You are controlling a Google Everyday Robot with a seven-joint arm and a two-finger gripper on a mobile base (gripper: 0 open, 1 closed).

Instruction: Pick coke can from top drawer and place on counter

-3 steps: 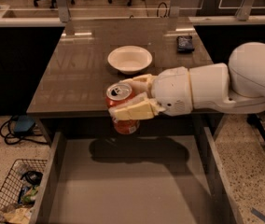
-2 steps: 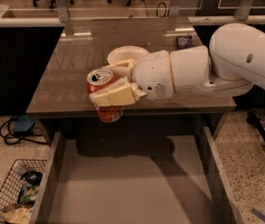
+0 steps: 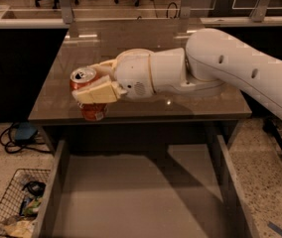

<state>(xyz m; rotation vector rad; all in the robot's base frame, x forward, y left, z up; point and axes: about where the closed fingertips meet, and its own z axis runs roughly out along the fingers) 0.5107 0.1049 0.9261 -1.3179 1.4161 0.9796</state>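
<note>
My gripper (image 3: 92,86) is shut on the coke can (image 3: 85,79), a red-orange can with a silver top and pull tab. The can is upright over the front left part of the counter (image 3: 56,95); whether its base touches the surface I cannot tell. The cream fingers (image 3: 99,94) clasp the can's sides. The white arm reaches in from the right across the counter. The top drawer (image 3: 131,202) stands pulled open below the counter's front edge, its grey bottom bare.
A wire basket (image 3: 12,209) with clutter sits on the floor left of the drawer. Office chairs stand beyond the counter's far edge. The arm hides the counter's middle.
The gripper carried the can leftward and farther in, from above the drawer's rear edge to over the counter's front left area.
</note>
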